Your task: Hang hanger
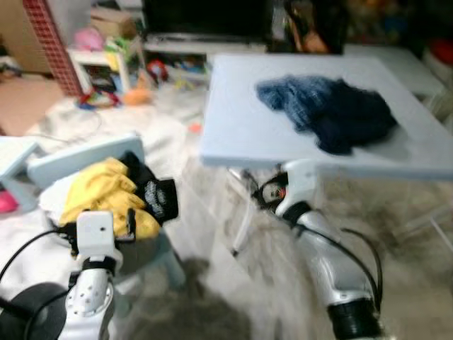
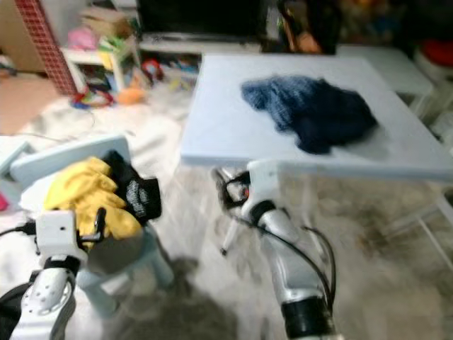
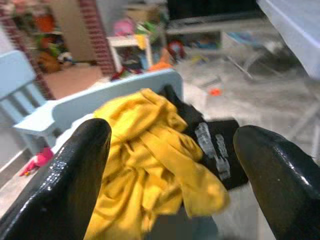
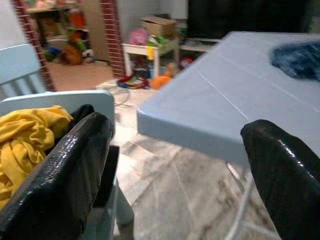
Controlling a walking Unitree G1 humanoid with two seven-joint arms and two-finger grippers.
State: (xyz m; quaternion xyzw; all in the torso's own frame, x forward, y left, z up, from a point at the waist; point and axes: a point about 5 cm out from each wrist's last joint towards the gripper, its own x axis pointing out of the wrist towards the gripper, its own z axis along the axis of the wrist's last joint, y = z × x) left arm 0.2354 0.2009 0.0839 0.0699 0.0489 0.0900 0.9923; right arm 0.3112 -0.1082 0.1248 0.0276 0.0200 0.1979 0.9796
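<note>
The left gripper [image 3: 172, 175], jaws spread wide and empty, hovers just short of a yellow garment [image 3: 150, 165] heaped with a black one [image 1: 152, 190] on a pale blue chair [image 1: 78, 159]. The right gripper [image 4: 175, 175], jaws equally wide, points beneath the desk [image 1: 241, 120] bearing a blue sweater [image 1: 329, 106]; no hanger can be made out.

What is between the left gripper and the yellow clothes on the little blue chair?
Nothing visible. The left gripper, fingers open, points straight at the yellow garment heaped on the pale blue chair, with only open air between. A black garment lies beside the yellow one, not in front of it.
</note>
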